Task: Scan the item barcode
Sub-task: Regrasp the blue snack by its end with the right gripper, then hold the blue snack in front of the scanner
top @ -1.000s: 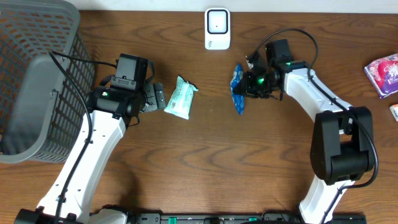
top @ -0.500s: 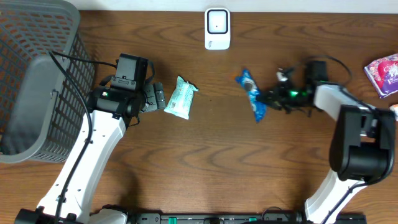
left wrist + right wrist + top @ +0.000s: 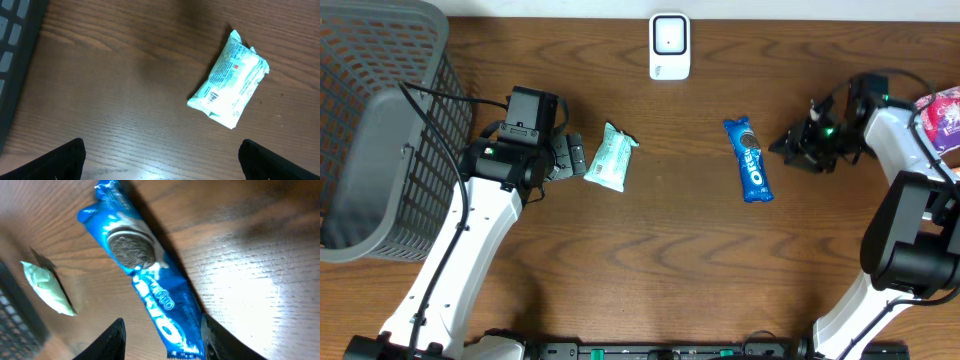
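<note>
1 second earlier my right gripper (image 3: 785, 147) was clamped on the Oreo pack (image 3: 751, 172), closer to the scanner (image 3: 669, 45). This time its jaws stood apart and the pack lay flat just beyond its fingertips. My left gripper (image 3: 160, 155) stayed wide apart, a pale green packet (image 3: 229, 80) ahead of it. I counted 1 Oreo pack, 1 green packet, 1 scanner, 1 basket (image 3: 380, 130).

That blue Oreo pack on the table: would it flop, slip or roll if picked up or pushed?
The Oreo pack lies flat and straight, so it is probably fairly stiff and would slide rather than roll. Its wrapper looks glossy in the right wrist view, so it may be slippery. The cookie pictured suggests brittle contents; a hard squeeze might crack them.
</note>
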`<state>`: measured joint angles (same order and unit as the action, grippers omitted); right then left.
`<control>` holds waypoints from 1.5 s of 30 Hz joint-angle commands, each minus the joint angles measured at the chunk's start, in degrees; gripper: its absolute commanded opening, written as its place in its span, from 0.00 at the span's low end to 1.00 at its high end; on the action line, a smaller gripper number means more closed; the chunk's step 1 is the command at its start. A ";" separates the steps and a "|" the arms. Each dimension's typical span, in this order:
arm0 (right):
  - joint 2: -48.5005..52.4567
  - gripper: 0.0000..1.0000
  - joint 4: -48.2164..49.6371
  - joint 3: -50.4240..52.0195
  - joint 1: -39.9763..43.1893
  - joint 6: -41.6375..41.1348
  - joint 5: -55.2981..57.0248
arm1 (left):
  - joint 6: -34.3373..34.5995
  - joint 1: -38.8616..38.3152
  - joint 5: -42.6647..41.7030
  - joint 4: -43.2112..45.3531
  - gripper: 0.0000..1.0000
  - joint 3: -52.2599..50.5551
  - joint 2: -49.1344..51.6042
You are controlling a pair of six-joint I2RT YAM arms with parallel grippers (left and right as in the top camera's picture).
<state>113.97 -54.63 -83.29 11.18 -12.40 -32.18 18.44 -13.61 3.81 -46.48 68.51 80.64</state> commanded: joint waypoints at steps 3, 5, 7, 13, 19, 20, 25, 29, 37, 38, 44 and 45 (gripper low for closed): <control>-0.24 0.46 -2.23 -3.50 -5.90 5.90 11.13 | 0.74 0.15 0.74 -0.20 0.98 0.44 0.26; -0.22 0.56 -1.84 -3.10 -8.72 5.90 17.81 | 0.74 0.15 0.74 -0.20 0.98 0.44 0.26; -0.22 0.68 -1.14 -2.62 -11.17 5.90 23.65 | 0.74 0.15 0.74 -0.20 0.98 0.44 0.26; -0.15 0.98 5.33 1.42 -18.78 5.05 38.91 | 0.74 0.15 0.74 -0.20 0.98 0.44 0.26; -0.07 0.77 12.61 6.84 -18.95 5.70 34.84 | 0.74 0.15 0.74 -0.20 0.98 0.44 0.26; -0.07 0.76 13.92 7.74 -19.02 6.69 33.07 | 0.74 0.15 0.74 -0.20 0.98 0.44 0.26; -0.07 0.53 19.67 11.37 -19.43 8.92 29.92 | 0.74 0.15 0.74 -0.20 0.98 0.44 0.26; -0.07 0.52 23.56 13.86 -19.82 8.87 29.90 | 0.74 0.15 0.74 -0.20 0.98 0.44 0.26; -0.09 0.01 25.31 15.69 -21.75 6.10 29.59 | 0.74 0.15 0.74 -0.20 0.98 0.44 0.26; -0.09 0.01 24.96 15.13 -22.14 5.73 28.89 | 0.74 0.15 0.74 -0.20 0.98 0.44 0.26; -0.09 0.01 21.55 6.99 -25.29 3.13 26.88 | 0.74 0.15 0.74 -0.20 0.98 0.44 0.26; -0.09 0.01 20.72 4.63 -25.86 2.73 26.58 | 0.74 0.15 0.74 -0.20 0.98 0.44 0.26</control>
<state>113.40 -33.15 -72.97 -12.51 -7.05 -2.79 18.44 -13.61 3.81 -46.48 68.51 80.64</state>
